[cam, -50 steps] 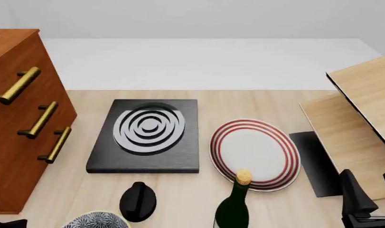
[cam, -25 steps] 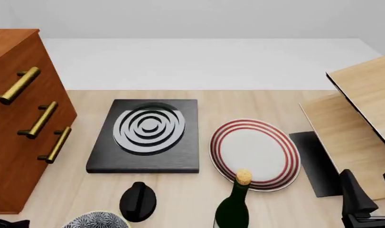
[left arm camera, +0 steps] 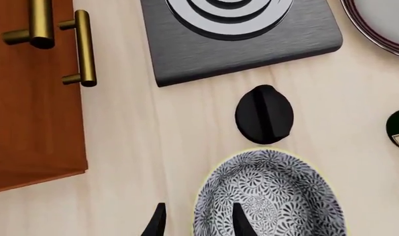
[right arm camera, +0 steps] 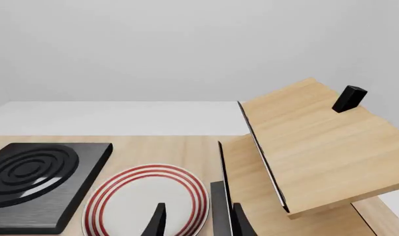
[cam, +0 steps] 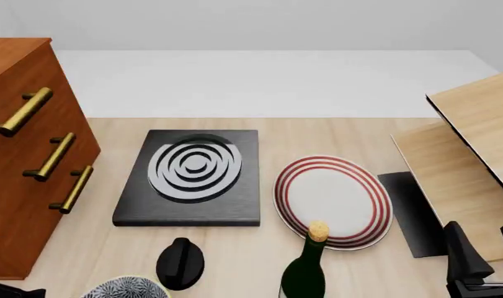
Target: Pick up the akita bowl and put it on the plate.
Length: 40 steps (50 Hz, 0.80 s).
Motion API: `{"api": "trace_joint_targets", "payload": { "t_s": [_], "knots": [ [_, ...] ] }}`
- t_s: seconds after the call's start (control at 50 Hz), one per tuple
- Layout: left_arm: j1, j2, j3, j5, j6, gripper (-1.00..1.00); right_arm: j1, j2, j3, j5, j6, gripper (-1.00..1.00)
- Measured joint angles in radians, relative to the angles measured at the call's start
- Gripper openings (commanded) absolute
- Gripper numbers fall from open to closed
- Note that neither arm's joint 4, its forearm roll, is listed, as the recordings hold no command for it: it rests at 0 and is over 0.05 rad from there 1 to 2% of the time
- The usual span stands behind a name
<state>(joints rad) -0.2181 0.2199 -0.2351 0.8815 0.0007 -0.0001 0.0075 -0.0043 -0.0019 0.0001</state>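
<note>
Left pincer (left arm camera: 198, 222), released, straddles the floral black-and-white akita bowl's (left arm camera: 271, 196) cream rim at lower frame, seemingly to grasp it.

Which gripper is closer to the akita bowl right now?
Left. The left gripper straddles the akita bowl's rim, jaws open. The right gripper hangs to the right of the plate, far across the table.

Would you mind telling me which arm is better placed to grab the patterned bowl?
Left. Its claw is open, straddling the bowl's rim, while the right claw hovers near the plate, far from the bowl.
</note>
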Motion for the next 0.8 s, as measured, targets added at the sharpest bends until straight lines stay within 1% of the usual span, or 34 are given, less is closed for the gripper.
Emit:
{"api": "trace_joint_targets", "payload": {
  "t_s": [0.48,0.8],
  "knots": [
    [-0.003,0.022,0.041,-0.049,0.004,1.0,0.0,0.0,0.0,0.0,0.0,1.0],
    [-0.001,0.065,0.077,-0.118,0.008,1.0,0.0,0.0,0.0,0.0,0.0,1.0]
  ]
}}
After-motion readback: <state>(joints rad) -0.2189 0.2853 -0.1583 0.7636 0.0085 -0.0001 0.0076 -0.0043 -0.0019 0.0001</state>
